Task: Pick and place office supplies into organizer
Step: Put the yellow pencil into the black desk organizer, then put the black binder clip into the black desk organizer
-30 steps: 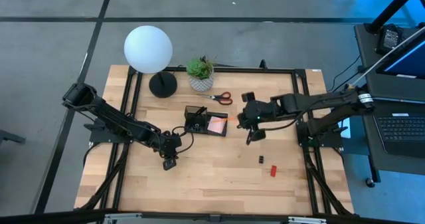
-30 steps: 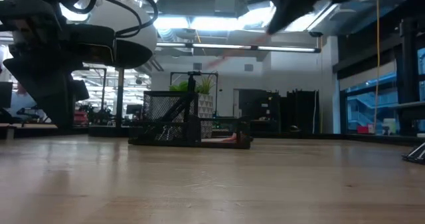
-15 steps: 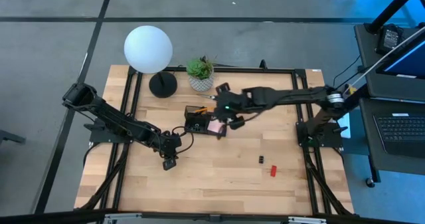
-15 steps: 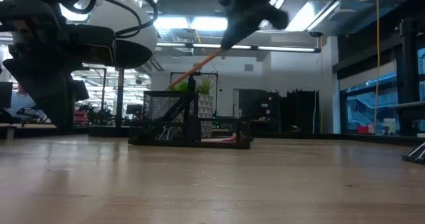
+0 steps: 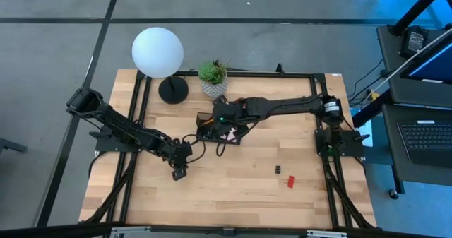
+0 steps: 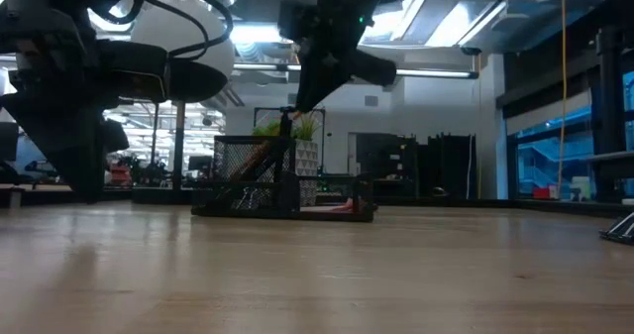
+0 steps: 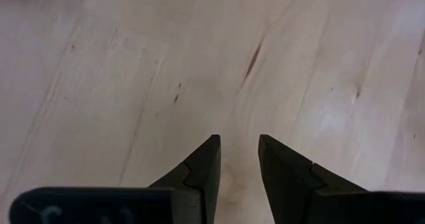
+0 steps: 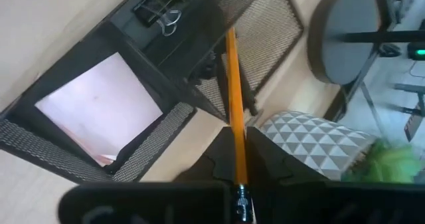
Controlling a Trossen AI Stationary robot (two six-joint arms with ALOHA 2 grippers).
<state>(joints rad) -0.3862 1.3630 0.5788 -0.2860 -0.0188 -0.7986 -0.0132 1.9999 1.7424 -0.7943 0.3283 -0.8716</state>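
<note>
One orange pencil (image 8: 234, 111) is clamped in the right end effector (image 8: 240, 159), which has travelled within the last second from open counter (image 5: 233, 188) to directly above the organizer (image 5: 212, 131). The pencil tip now points into the tall mesh section just ahead; release appears imminent. Left end effector (image 7: 238, 164) idles, fingers apart, holding nothing.

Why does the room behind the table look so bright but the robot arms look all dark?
In the low view, ceiling lights shine toward the camera, so the right gripper and organizer show as dark shapes. In the high view, light is even, with soft shadows on the table.
</note>
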